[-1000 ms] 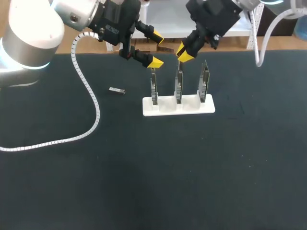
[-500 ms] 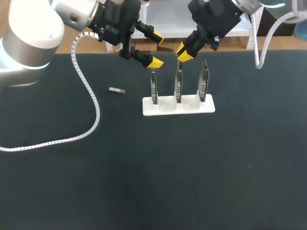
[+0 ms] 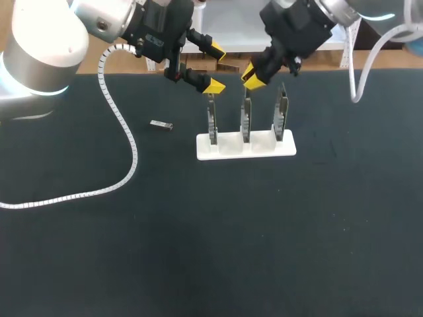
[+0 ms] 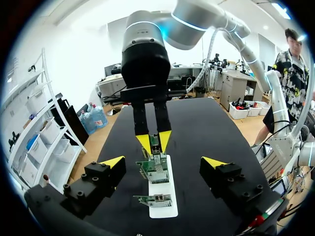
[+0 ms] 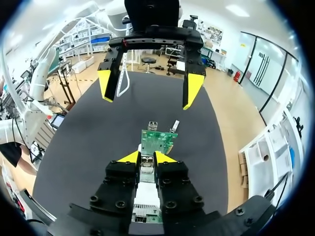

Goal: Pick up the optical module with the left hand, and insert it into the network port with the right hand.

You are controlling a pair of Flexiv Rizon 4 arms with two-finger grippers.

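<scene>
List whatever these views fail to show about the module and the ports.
Optical module: head view, too small to tell its ends apart.
Boards: head view, seen edge-on, no port openings show.
White holder: right wrist view, mostly covered by the right gripper.

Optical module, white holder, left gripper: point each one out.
optical module [image 3: 160, 124]: head view, middle of its metal body.
white holder [image 3: 231, 150]: head view, bare front of its base.
left gripper [image 3: 217, 68]: head view, midway between its yellow tips.
</scene>
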